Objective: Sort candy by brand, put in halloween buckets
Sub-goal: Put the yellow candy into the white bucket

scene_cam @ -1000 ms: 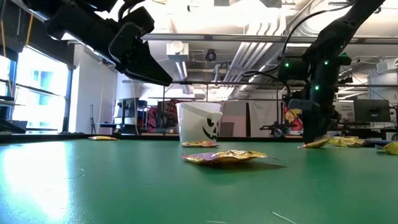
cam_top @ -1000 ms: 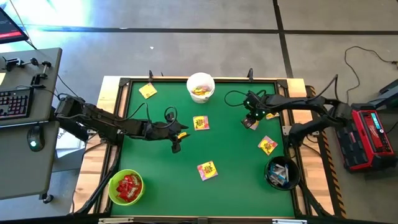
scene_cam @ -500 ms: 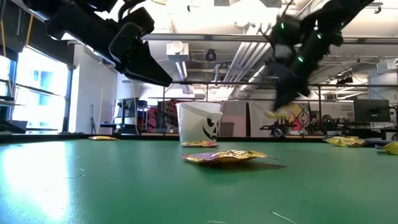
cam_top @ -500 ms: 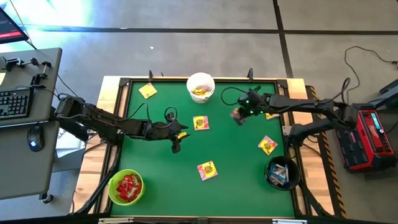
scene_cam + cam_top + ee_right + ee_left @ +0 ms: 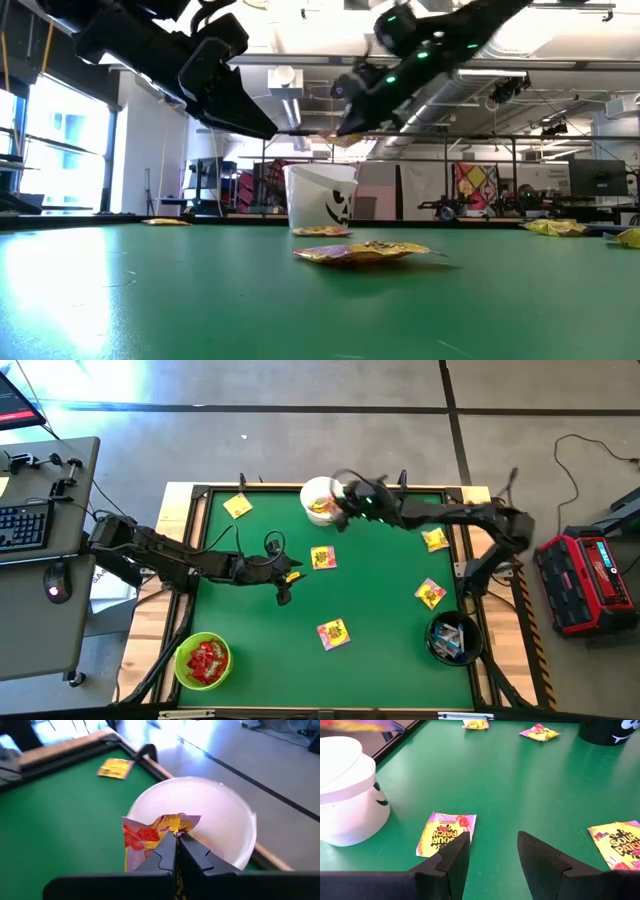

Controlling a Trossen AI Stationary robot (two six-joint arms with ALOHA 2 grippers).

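The right gripper (image 5: 345, 512) has swung across from the three o'clock side of the table and now hangs at the rim of the white bucket (image 5: 318, 490) at twelve o'clock. Its fingers are pinched tight on a yellow packet (image 5: 152, 836), crumpled, red print showing, held right over the bucket's open mouth. A second ago that gripper was down at the mat near two o'clock; half a second ago it was in mid-air with the packet already lifted. In the low view the arm now reaches in above the white bucket (image 5: 322, 198).

The left gripper (image 5: 283, 592) has not budged: it hovers near the table's centre, fingers (image 5: 451, 862) spread apart and holding nothing, with a yellow packet on the mat (image 5: 445, 833) just ahead of them.

On the green table (image 5: 380, 630), yellow packets lie where they were: one just past centre toward twelve (image 5: 323, 557), one toward six (image 5: 333, 633), one at four (image 5: 431, 593), one at two by the edge (image 5: 435, 540), and one inside the frame at eleven (image 5: 237, 506). The lime green bucket (image 5: 180, 665) of red packets sits at seven, the black bucket (image 5: 437, 650) at five.
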